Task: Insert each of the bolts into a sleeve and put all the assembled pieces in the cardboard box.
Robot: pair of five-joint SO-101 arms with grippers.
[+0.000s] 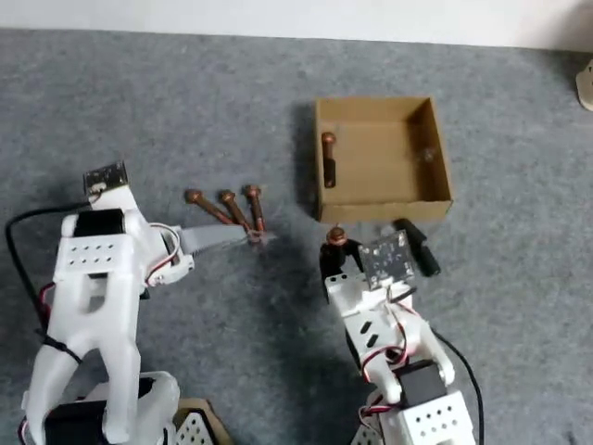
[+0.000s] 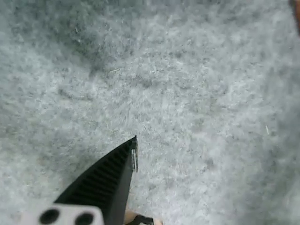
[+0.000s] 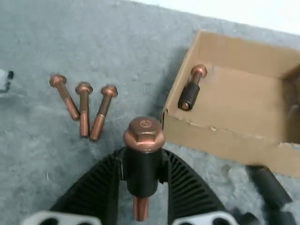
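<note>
Right claw point(image 3: 140, 164) clamps a black cylindrical sleeve point(image 3: 142, 180), copper hex-head bolt point(image 3: 144, 134) seated through it, beside the brown cardboard box point(image 3: 220, 140). It's assembled, likely ready for dropping in. Left claw point(image 1: 252, 236): open, empty.

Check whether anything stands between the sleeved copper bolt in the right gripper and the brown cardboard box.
Nothing visible does, apart from the near wall of the brown cardboard box, which the copper bolt in its black sleeve, shut in the right gripper, must be lifted over. The loose black sleeves lie aside on the grey carpet.
</note>
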